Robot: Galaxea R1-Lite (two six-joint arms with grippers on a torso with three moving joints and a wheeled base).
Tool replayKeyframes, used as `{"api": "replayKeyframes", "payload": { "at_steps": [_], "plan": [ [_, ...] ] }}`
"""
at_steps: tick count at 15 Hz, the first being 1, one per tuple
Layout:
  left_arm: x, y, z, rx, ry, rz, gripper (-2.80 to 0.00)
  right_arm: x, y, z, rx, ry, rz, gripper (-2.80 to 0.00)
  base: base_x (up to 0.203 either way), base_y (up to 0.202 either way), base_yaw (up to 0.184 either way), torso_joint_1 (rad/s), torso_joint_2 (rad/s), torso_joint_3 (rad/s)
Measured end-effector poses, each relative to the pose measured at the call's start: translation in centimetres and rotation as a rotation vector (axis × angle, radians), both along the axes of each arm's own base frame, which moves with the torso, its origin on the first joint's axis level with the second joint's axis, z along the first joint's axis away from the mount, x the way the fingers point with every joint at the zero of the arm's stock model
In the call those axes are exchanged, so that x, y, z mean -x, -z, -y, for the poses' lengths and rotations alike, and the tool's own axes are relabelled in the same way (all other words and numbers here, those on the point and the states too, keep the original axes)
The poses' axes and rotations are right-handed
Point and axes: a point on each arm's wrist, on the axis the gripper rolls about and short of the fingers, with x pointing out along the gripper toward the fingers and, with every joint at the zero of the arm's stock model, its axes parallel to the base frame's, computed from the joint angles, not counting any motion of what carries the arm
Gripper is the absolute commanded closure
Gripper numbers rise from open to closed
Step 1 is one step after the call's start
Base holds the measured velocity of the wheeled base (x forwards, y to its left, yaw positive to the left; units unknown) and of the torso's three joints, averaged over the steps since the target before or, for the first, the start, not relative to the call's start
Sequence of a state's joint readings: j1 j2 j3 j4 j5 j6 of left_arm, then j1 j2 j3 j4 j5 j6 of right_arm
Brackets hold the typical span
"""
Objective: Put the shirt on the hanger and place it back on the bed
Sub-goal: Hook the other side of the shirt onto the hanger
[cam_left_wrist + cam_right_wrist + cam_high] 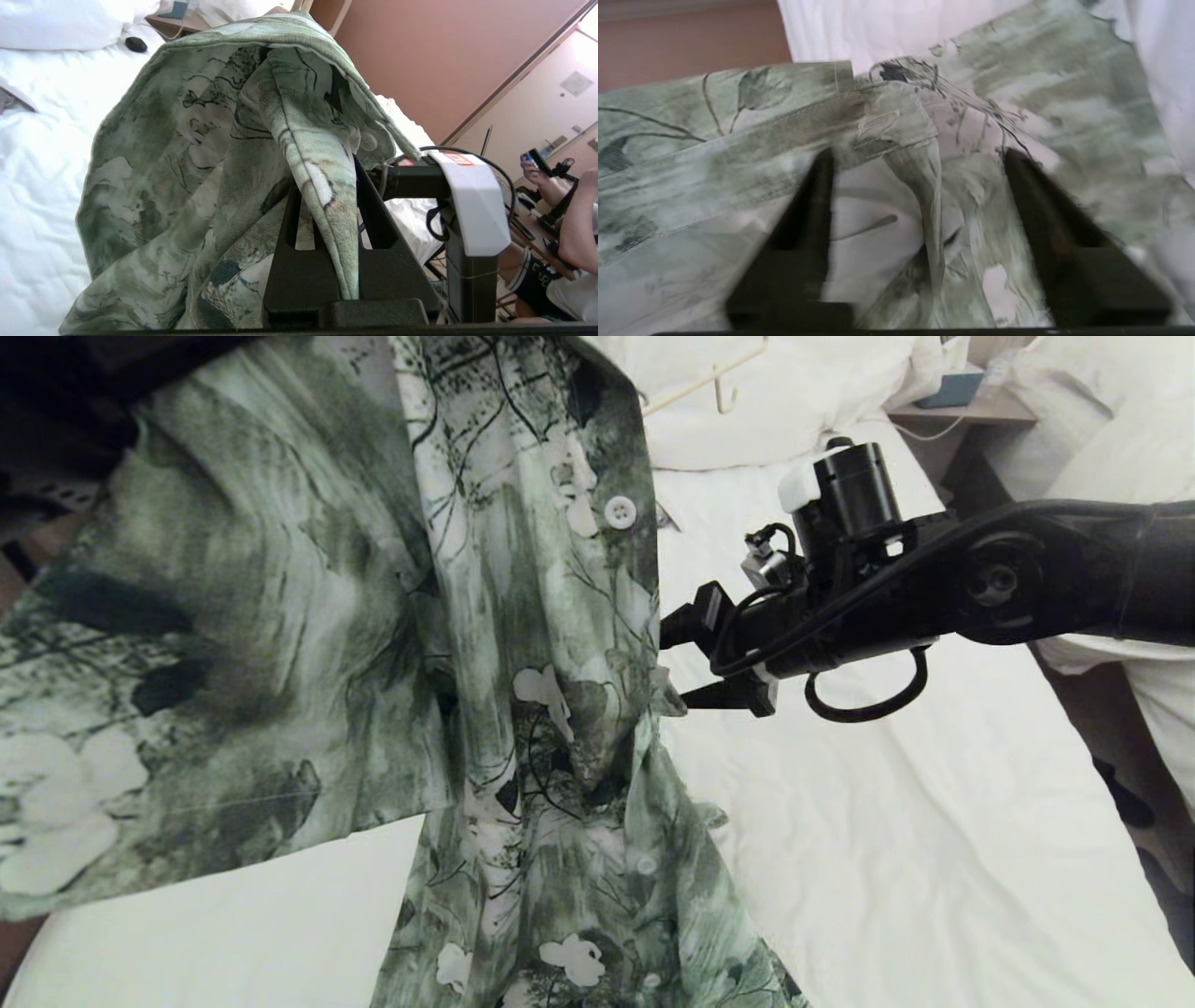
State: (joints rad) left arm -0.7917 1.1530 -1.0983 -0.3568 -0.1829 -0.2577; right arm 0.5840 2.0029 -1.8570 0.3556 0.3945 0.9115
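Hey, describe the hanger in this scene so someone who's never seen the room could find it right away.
Start at the bed with the smooth white sheet and look to its far end, where the big white pillow lies. The hanger rests on that pillow: thin and cream-coloured with a slim hook, the only thin stick-like shape on the white bedding, well beyond the green flowered shirt.

Green-and-white floral shirt (523, 644) hanging bunched in the air above the bed (934, 859), dark twig print and white buttons showing, one sleeve spread wide to the left. Pinched in a fold by the left tool (322, 205). Cream wire hanger (709, 383) lying up by the big white pillow, well apart from the shirt. Bed sheet smooth and white underneath.
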Motion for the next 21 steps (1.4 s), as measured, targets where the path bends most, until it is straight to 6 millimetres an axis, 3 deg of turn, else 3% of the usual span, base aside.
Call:
{"api": "replayKeyframes", "payload": {
  "at_steps": [4,7,16,21],
  "plan": [
    [0.2,-0.2,-0.2,0.007,-0.001,0.007,0.00,0.1,0.2,-1.4,-0.015,-0.032,0.025,0.00,0.000,0.000,0.000,0.000,0.00,0.000],
    [0.3,-0.3,-0.3,0.013,-0.002,0.009,0.00,0.1,0.0,-1.3,0.000,0.006,0.036,0.00,0.000,0.000,0.000,0.000,0.00,0.000],
    [0.1,1.0,-0.1,-0.025,-0.014,-0.031,0.00,0.2,-4.3,5.3,-0.016,0.242,0.144,0.00,0.000,0.000,0.000,0.000,0.00,0.000],
    [-0.1,1.7,0.1,-0.063,-0.021,-0.068,0.00,0.7,-6.3,7.2,-0.036,0.311,0.203,0.00,0.000,0.000,0.000,0.000,0.00,0.000]
  ]
}}
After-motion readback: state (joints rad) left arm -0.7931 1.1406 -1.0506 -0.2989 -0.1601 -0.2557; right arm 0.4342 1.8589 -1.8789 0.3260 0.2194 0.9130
